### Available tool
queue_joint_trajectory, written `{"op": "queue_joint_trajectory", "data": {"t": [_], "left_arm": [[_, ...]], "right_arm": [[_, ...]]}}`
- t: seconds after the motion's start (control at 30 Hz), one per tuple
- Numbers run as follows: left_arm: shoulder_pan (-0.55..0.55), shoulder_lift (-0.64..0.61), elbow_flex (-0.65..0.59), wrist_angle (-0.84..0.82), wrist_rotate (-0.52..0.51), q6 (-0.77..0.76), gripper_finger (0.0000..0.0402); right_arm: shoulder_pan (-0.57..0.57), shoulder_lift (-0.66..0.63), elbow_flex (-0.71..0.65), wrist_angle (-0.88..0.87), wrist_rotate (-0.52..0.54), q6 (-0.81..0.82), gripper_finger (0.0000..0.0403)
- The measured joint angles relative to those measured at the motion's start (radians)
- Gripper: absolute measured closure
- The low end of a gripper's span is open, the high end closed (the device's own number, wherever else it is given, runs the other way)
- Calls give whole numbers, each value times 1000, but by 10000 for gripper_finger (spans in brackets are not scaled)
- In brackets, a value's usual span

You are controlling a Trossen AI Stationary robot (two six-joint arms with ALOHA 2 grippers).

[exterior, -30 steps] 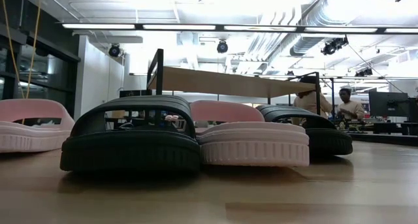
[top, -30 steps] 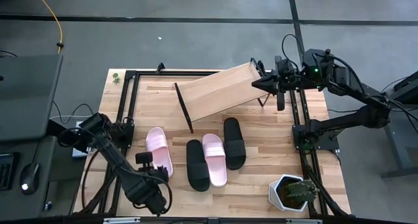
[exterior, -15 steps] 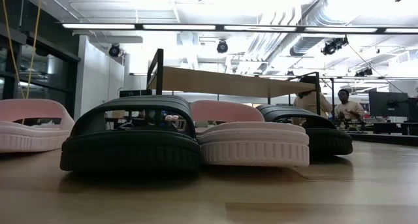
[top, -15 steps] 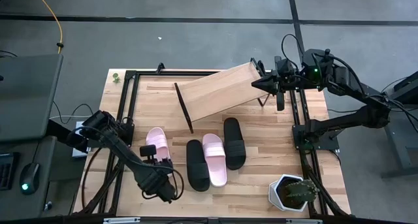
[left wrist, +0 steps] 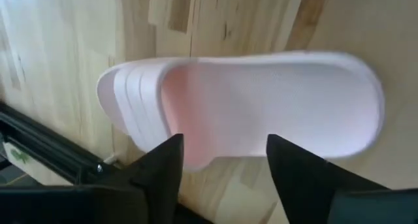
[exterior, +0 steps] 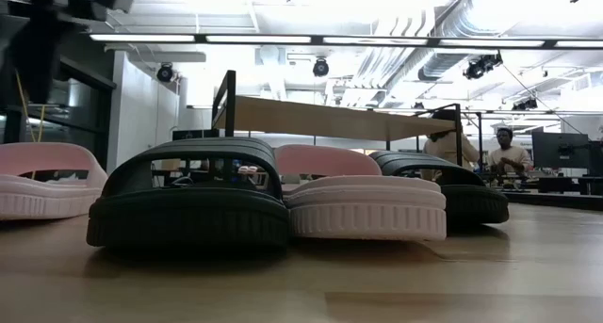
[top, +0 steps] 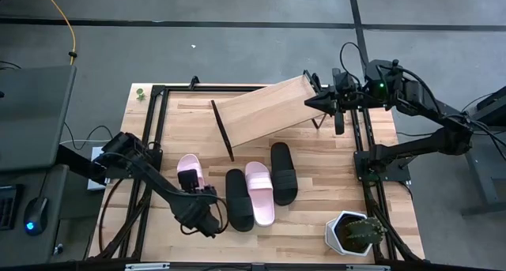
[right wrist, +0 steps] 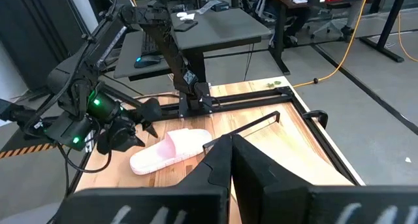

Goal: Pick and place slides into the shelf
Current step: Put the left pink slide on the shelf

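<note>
High view: left claw (top: 199, 193) positioned over the near end of the leftmost pink slide (top: 188, 171), fingers spread wide, nothing held. Remaining slides in a row on the table (top: 316, 168) to its right: black slide (top: 238, 198), pink slide (top: 259, 192), black slide (top: 283, 172), the middle two touching. Shelf (top: 265, 107) slanted behind the row, bare of slides. Right claw (top: 316, 102) closed, resting at the shelf's right edge. Potted cactus (top: 354, 233) at the near right corner. Low view: black slide (exterior: 188, 205) in front, pink slide (exterior: 363, 205) touching it, second black slide (exterior: 452, 186) behind, second pink slide (exterior: 42, 177) apart at far left; shelf board (exterior: 330, 119) above. Left wrist view: open fingers (left wrist: 160, 168) at one long edge of the pink slide (left wrist: 261, 113). Right wrist view: closed fingers (right wrist: 225, 162), pink slide (right wrist: 173, 149) beyond.
</note>
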Motion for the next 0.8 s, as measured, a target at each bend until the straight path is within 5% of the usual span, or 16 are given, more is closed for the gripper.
{"op": "queue_joint_trajectory", "data": {"t": [0.8], "left_arm": [[52, 123, -34, -103, -70, 26, 183]], "right_arm": [[0, 0, 0, -36, -5, 7, 402]]}}
